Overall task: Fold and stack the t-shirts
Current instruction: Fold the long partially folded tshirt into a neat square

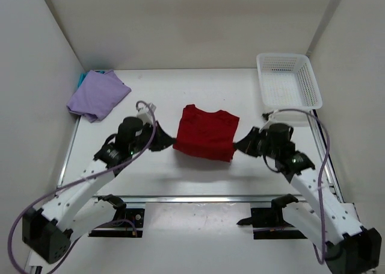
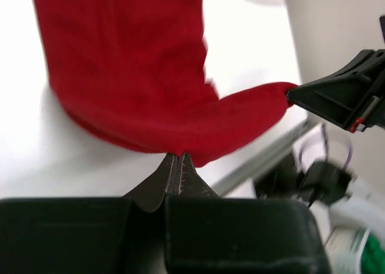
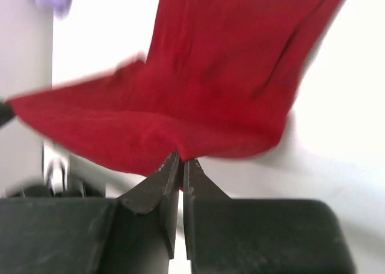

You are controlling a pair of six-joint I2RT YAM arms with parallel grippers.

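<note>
The red t-shirt (image 1: 206, 132) lies in the middle of the counter (image 1: 150, 177), between the two arms, its far part flat on the surface and its near edge caught at both corners. The left fingers (image 1: 170, 143) are pressed together on the near left corner; the left wrist view shows their tips (image 2: 177, 165) pinching a fold of red cloth, which sags in a curve across to the right fingers at the other corner. The right fingers (image 1: 237, 146) are likewise pressed together, and the right wrist view shows them (image 3: 180, 165) nipping the near right corner. The lavender t-shirt (image 1: 98, 94) sits crumpled at the far left of the counter, well apart from the red one, with the teal t-shirt (image 1: 82, 79) peeking out at its far left edge. A white mesh basket (image 1: 287, 56) stands at the far right corner
</note>
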